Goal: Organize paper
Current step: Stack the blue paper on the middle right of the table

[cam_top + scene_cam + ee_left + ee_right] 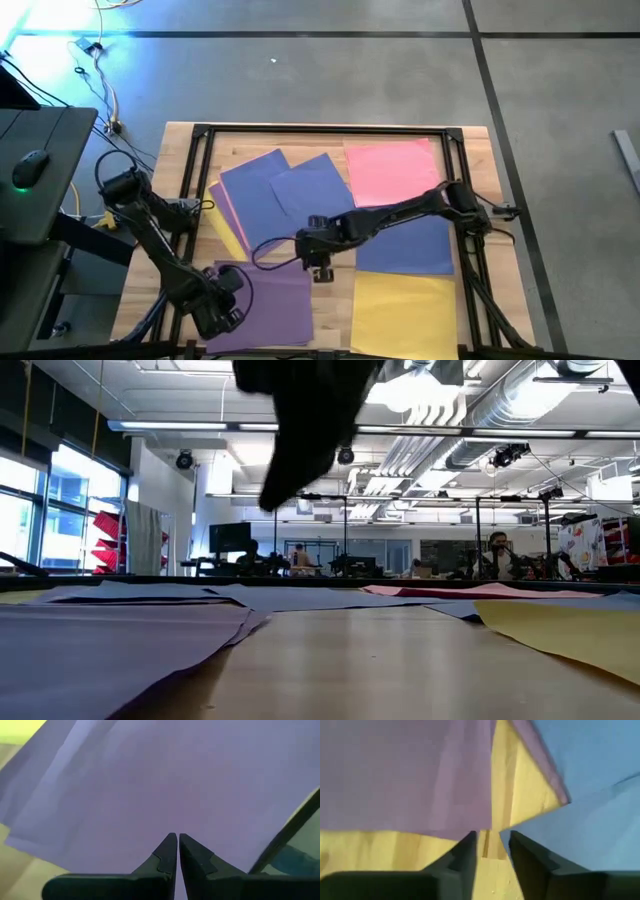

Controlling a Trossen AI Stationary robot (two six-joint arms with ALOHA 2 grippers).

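Now, paper (330, 190) lies fanned across the wooden table (330, 300): blue and pink toward twelve o'clock, purple at seven, yellow at five. Thin, limp, slick sheets, so an edge or corner looks like the place to pinch. Right gripper (322, 270) hovers at centre, jaws slightly parted, empty. Left gripper (222, 312), shut, sits over the purple sheet (175, 785).

Both arms matte black w/ black cables; tool fingers (172, 865) dark, wedge-shaped.
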